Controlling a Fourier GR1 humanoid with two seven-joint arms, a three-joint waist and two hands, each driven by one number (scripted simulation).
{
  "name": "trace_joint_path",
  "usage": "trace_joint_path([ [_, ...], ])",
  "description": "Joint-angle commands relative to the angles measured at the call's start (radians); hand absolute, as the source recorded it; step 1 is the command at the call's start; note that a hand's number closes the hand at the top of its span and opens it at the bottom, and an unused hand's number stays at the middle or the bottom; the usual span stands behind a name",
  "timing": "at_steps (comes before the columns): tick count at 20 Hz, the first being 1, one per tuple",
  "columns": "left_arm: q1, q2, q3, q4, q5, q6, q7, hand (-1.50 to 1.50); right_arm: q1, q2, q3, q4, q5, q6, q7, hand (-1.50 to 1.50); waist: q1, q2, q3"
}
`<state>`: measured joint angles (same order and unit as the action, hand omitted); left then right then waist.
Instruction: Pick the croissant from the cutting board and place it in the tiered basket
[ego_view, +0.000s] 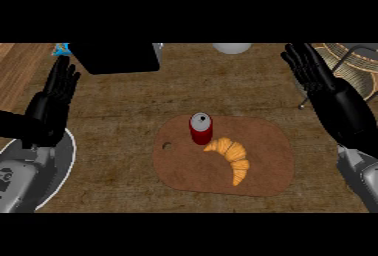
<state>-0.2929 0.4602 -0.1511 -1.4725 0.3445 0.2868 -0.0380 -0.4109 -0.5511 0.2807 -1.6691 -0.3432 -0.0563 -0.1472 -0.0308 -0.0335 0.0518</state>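
Note:
A golden croissant (232, 159) lies on the brown cutting board (266, 170) in the middle of the counter, its curve running from the board's centre down toward the front. A red can (201, 128) stands upright just behind it, touching its upper end. The tiered basket (354, 59), woven with dark wire legs, sits at the far right corner. My right hand (334, 100) is open, fingers straight up, at the right edge between the board and the basket. My left hand (49, 106) is open at the left edge, far from the board.
A black boxy object (118, 57) stands at the back left, with a small blue item (62, 49) beside it. A pale round object (232, 48) sits at the back centre. A white plate rim (71, 155) shows under my left forearm.

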Motion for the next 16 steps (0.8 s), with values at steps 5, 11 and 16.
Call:
trace_joint_path([
  [5, 0.141, 0.043, -0.054, 0.091, -0.024, -0.034, 0.084, 0.00, 0.212, 0.229, 0.090, 0.183, -0.362, 0.206, 0.024, 1.50, 0.125, 0.100, -0.035],
  [11, 0.287, 0.092, -0.030, 0.189, 0.021, -0.123, 0.096, 0.00, 0.348, 0.298, 0.078, 0.330, -0.290, 0.312, -0.233, -1.50, 0.052, 0.041, -0.050],
  [16, 0.265, 0.096, -0.038, 0.160, 0.011, -0.114, 0.116, 0.00, 0.213, 0.010, 0.161, 0.366, 0.097, 0.155, -0.084, -1.50, 0.070, 0.034, -0.056],
])
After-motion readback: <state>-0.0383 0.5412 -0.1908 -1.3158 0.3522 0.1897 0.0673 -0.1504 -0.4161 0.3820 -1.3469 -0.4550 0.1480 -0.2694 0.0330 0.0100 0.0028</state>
